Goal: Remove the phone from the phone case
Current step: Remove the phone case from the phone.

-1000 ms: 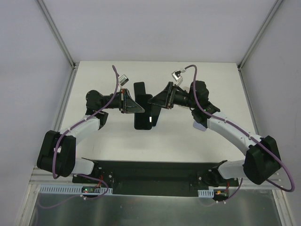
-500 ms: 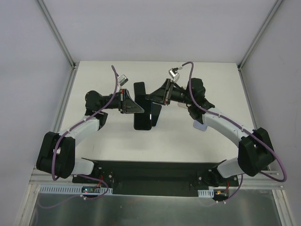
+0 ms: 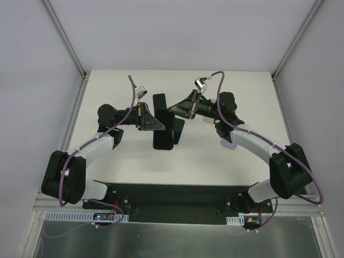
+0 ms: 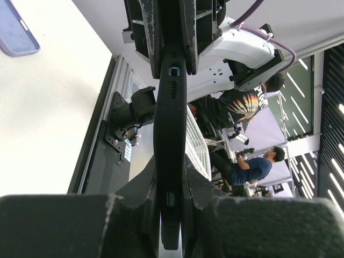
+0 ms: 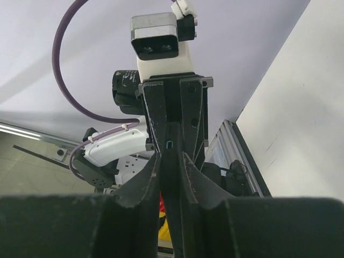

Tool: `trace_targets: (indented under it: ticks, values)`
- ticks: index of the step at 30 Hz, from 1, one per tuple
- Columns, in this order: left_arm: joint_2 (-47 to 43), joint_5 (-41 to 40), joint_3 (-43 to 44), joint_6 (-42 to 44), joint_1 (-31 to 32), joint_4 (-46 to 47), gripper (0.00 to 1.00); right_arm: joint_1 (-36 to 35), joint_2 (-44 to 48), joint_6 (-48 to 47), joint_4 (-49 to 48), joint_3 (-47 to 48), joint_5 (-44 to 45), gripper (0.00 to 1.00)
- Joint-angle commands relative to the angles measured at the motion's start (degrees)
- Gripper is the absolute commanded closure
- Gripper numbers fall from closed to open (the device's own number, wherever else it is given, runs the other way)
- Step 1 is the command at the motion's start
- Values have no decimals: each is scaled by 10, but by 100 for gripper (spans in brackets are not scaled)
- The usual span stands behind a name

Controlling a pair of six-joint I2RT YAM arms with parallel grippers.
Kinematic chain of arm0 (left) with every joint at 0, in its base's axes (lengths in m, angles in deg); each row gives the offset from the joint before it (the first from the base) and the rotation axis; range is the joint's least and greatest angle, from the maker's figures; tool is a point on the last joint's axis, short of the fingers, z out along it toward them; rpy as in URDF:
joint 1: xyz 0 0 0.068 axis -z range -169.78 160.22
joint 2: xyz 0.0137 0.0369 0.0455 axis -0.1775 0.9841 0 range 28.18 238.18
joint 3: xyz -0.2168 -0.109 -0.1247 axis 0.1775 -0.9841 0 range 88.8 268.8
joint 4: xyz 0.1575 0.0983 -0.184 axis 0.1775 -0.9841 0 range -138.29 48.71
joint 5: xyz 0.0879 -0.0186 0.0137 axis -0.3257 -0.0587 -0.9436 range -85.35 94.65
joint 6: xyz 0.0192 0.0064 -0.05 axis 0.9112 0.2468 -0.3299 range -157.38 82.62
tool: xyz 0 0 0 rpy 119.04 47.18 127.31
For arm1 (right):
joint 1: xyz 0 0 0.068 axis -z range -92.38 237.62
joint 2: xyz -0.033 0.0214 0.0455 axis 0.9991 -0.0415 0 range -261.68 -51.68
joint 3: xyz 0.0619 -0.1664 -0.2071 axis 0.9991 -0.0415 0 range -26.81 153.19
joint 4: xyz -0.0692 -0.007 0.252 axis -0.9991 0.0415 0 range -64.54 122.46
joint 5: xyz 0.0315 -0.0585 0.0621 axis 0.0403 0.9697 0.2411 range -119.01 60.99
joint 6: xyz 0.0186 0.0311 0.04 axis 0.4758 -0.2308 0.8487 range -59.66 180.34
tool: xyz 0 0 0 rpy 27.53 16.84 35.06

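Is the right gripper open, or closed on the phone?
Still part open, closing on the phone. In the right wrist view the right gripper has its fingers on both sides of the phone's thin edge, but is not yet shut on it.

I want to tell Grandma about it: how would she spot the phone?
Find the middle of the white table, where the left gripper and right gripper meet. The phone is the thin black slab between them; the pale purple piece lies alone by the right arm.

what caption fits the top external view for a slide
Nearly a two-arm hold: left pincer grips the black phone while right pincer closes on it
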Motion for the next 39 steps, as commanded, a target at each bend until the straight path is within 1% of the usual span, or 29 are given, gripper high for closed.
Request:
trace_targets:
  ticks: [1,4,8,10,11,16,17,20,21,24,27,28,29,32,33,39]
  values:
    - [-24,4,7,4,-6,48,100,7,7,41,-93,-15,-14,78]
    - [-23,4,8,5,-6,47,100,8,9,46,-103,-30,-13,72]
    - [-22,4,11,5,-6,46,100,10,13,48,-112,-42,-11,71]
    - [-24,4,12,4,-6,45,100,12,15,52,-115,-48,-9,75]
    - [-24,4,12,4,-6,45,100,13,15,54,-117,-48,-7,79]
    - [-25,4,10,3,-6,45,100,18,8,63,-133,-43,-11,81]
    - [-25,4,9,4,-6,45,100,18,6,67,-141,-41,-14,98]
    - [-26,4,9,6,-6,45,100,18,-10,117,-213,-49,-17,99]
    - [-26,4,9,6,-6,46,100,19,-28,176,-286,-53,-16,99]
    - [-25,6,9,15,-6,49,100,18,-80,288,-444,-55,15,99]
    - [-17,4,10,31,-6,57,100,10,-69,299,-444,-72,38,99]
    - [-13,3,12,27,-6,70,100,8,-66,306,-444,-76,52,99]
    - [-9,2,14,18,-6,107,100,6,-64,309,-444,-81,60,99]
    - [16,-3,25,-44,-6,170,100,-8,-55,327,-445,-100,93,98]
    - [27,-3,29,-52,-6,201,100,-11,-51,331,-445,-105,107,99]
    - [50,-10,39,-96,-6,268,100,-41,-50,341,-445,-100,152,99]
